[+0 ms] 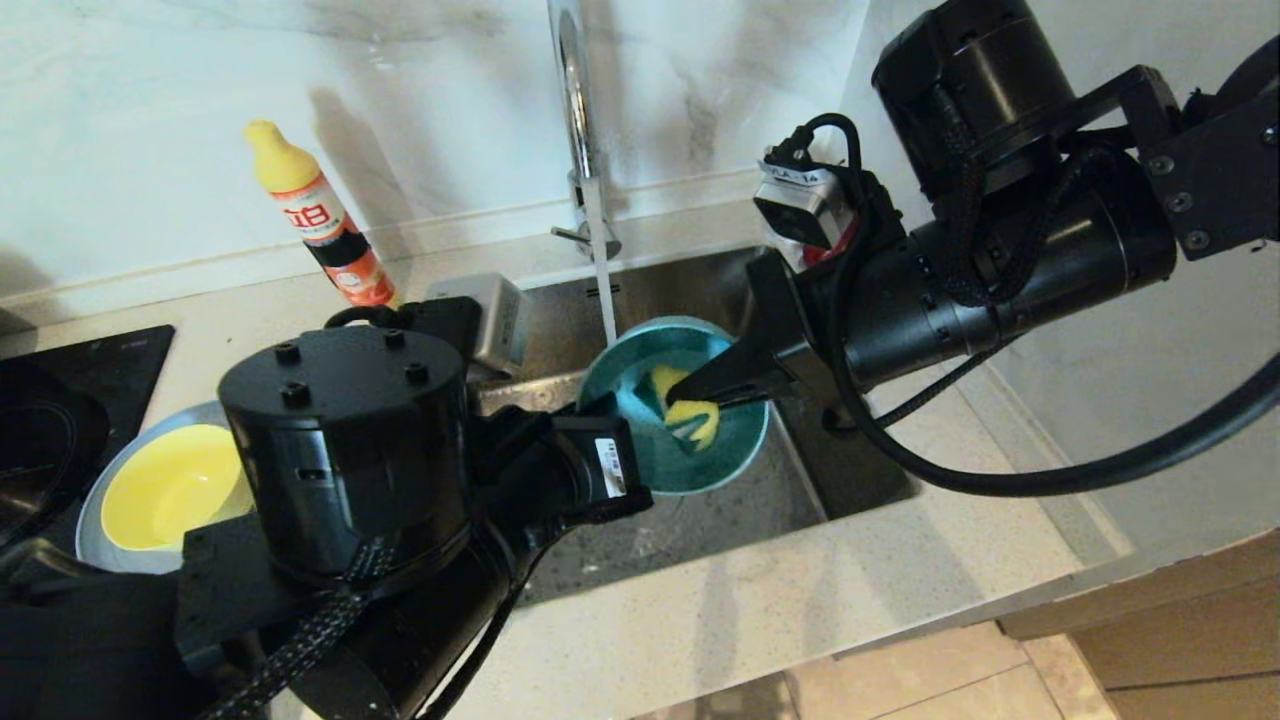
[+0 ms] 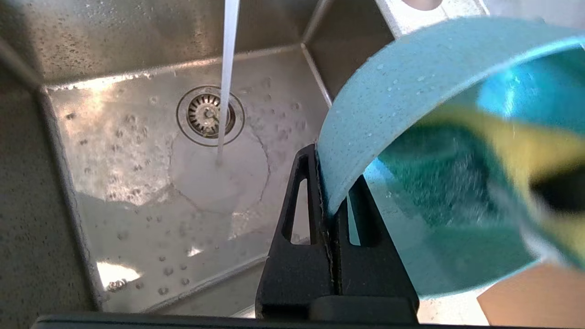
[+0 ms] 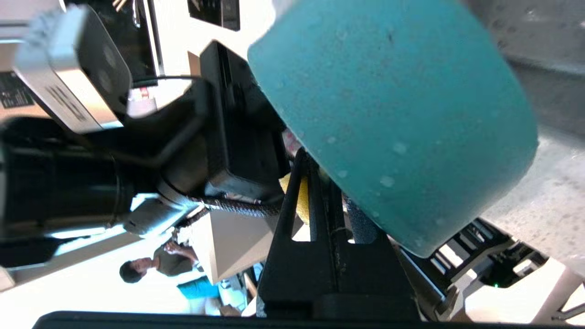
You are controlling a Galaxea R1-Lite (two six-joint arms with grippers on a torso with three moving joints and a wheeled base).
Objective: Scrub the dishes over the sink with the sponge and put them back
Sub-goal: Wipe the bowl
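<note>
Teal-blue and glazed, the small ceramic bowl (image 1: 672, 410) hangs tilted over the square brushed-steel sink (image 2: 137, 183), pinched by its rim in the left pincer (image 2: 330, 192), whose jaws are clamped tight on the wall with one finger inside and one outside. Reaching in from the opposite side, the right pincer (image 1: 712, 392) grips the yellow foam sponge with its dark green scouring face (image 1: 690, 410) and presses it against the bowl's inner wall, close to the left pincer's hold. Water (image 2: 227, 77) runs from the tall chrome faucet (image 1: 580, 120) just behind the bowl, well clear of the left fingers.

The weak point, as I judge it, is that thin grip on a wet, slick rim: a hard push from the sponge could lever the bowl out of the jaws and drop it into the basin below. The sponge could also twist free of its own pincer.

A pale yellow-green bowl (image 1: 170, 490) sits on a grey-blue plate (image 1: 100, 500) on the table, beside the left arm.
</note>
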